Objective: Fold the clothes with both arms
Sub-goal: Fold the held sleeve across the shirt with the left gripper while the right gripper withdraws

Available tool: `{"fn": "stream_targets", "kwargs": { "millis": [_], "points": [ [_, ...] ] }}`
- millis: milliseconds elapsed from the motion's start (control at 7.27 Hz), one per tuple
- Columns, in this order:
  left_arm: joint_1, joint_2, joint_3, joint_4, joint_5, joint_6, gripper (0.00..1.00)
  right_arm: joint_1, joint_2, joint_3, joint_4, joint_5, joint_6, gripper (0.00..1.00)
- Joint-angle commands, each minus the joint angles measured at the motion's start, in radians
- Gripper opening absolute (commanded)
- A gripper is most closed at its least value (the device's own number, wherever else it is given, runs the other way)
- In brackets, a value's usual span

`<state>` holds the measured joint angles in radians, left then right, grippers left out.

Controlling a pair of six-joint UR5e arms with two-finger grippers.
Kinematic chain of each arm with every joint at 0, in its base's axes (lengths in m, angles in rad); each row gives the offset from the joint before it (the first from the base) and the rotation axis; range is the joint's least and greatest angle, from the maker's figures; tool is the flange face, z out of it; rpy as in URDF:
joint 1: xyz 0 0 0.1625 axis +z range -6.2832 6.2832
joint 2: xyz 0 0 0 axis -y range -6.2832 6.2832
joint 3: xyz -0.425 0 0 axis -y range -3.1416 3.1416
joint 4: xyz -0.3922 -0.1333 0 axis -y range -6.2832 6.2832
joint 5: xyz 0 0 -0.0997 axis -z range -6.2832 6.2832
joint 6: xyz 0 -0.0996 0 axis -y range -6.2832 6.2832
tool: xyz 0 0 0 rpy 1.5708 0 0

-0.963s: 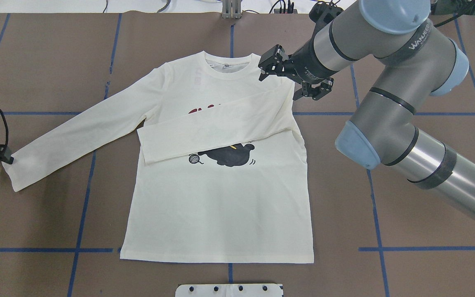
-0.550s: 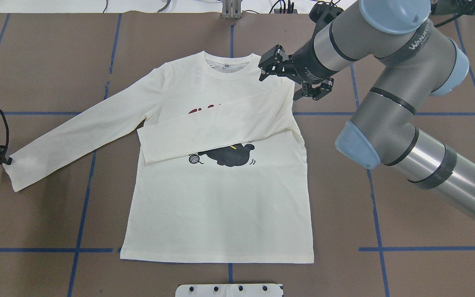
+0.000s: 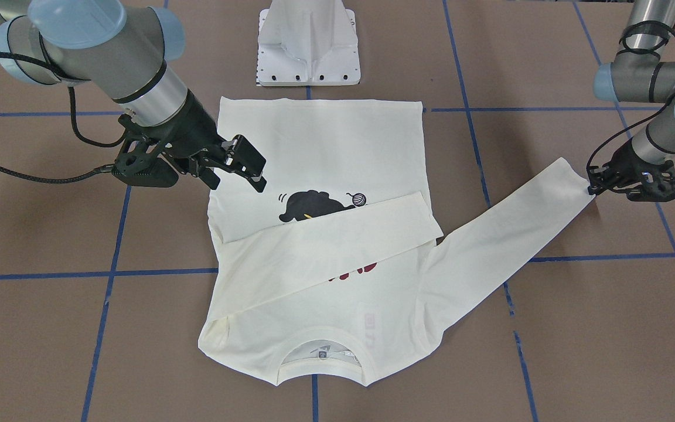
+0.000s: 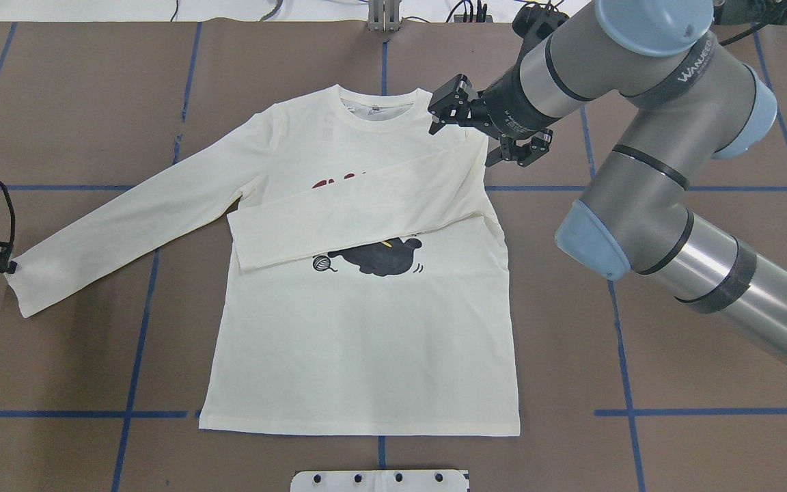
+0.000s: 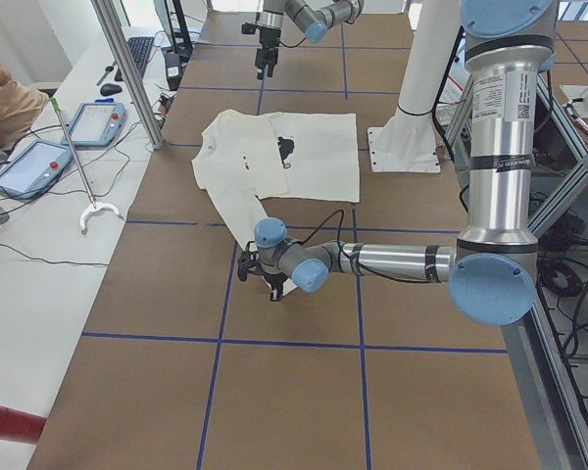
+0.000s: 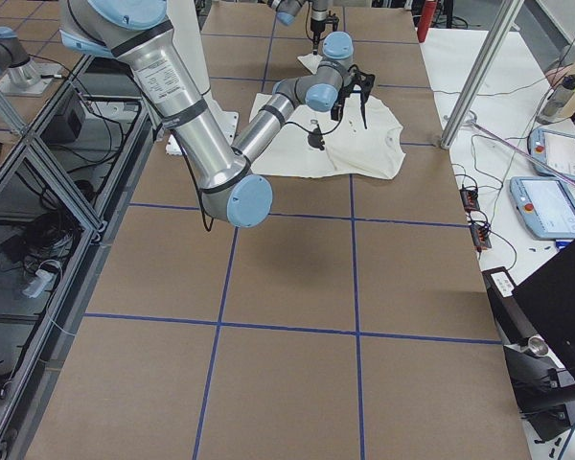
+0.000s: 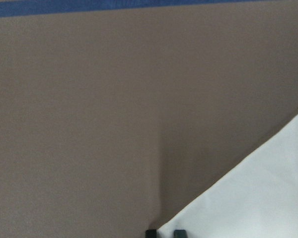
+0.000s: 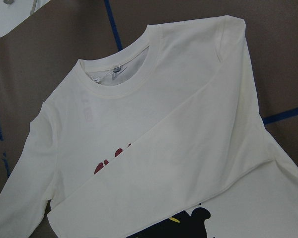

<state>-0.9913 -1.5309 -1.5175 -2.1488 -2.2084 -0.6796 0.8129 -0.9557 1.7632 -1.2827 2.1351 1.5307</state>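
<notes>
Across the middle of the table (image 4: pixel 59 102) I see the T-shirt (image 4: pixel 366 342) lying flat, print side up. Its collar (image 4: pixel 376 113) points toward the far edge and its hem toward the robot's edge, near the white pedestal base (image 3: pixel 308 41). The folded sleeve (image 4: pixel 352 212) slants over the chest from the shoulder on the robot's right, and its end reaches the body's opposite side. It covers most of the red lettering (image 4: pixel 332 183) and the top of the black cat print (image 4: pixel 383 258). The outstretched sleeve (image 4: pixel 127 225) runs toward the table's left edge, with its cuff (image 4: pixel 21 287) flat on the surface.

My left gripper (image 4: pixel 7 266) sits low at that cuff's outer corner. On its wrist feed two fingertips (image 7: pixel 150 232) stand a narrow gap apart with the cloth's edge right at them, and I cannot tell whether they pinch it. My right gripper (image 4: pixel 434 117) hangs above the shoulder on the robot's right, just beside the collar, jaws spread and holding nothing.
</notes>
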Motion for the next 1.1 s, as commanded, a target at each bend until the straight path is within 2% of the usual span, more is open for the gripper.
{"fn": "stream_targets", "kwargs": {
  "millis": [0,138,275,412,550,688,825,962],
  "points": [
    [0.000,-0.002,-0.009,0.003,-0.005,0.000,0.00,0.000,-0.001,0.008,-0.003,0.000,0.003,1.00],
    [-0.001,-0.003,-0.044,0.003,-0.104,-0.005,0.00,0.002,-0.002,0.010,-0.003,0.000,0.002,1.00],
    [-0.004,0.011,-0.153,0.042,-0.205,-0.008,0.00,0.003,-0.036,0.045,-0.003,0.008,0.002,1.00],
    [-0.009,-0.006,-0.285,0.166,-0.226,-0.008,0.00,0.046,-0.098,0.095,-0.003,0.050,-0.010,1.00],
    [-0.012,-0.132,-0.368,0.360,-0.226,-0.024,0.00,0.119,-0.135,0.107,0.002,0.148,-0.021,1.00],
    [-0.007,-0.329,-0.375,0.517,-0.229,-0.152,0.00,0.191,-0.184,0.114,0.002,0.217,-0.097,1.00],
    [0.014,-0.492,-0.327,0.527,-0.231,-0.317,0.00,0.248,-0.257,0.127,0.003,0.261,-0.218,1.00],
    [0.079,-0.587,-0.295,0.511,-0.214,-0.436,0.00,0.322,-0.331,0.130,0.005,0.311,-0.339,1.00]
  ]
}}
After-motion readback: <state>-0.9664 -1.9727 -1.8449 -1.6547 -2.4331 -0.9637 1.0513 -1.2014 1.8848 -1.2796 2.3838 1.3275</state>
